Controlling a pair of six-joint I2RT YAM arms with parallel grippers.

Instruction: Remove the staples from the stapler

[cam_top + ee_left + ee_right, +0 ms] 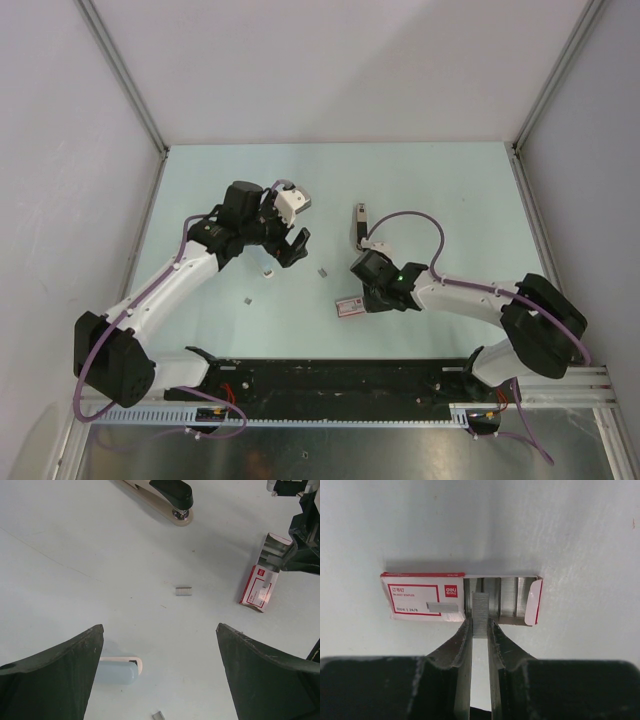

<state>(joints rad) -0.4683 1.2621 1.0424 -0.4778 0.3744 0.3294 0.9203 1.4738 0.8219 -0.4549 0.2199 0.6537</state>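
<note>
Right gripper pinches staple strip narrowly at the open end of the box; a thin grip, so the strip may slip or snap there. Left gripper is wide and empty, well apart from the box.

Both arms are built of rounded white shell links joined by bulky black joint housings: the left arm is bolted at the left end of the long black mounting rail, the right arm at its right end. A thin purple cable follows each arm. A small green light glows on the right arm's black wrist housing. The left gripper has broad matte-black wedge fingers with scuffed edges. The right gripper has slim dark blade fingers with worn grey inner faces.
</note>
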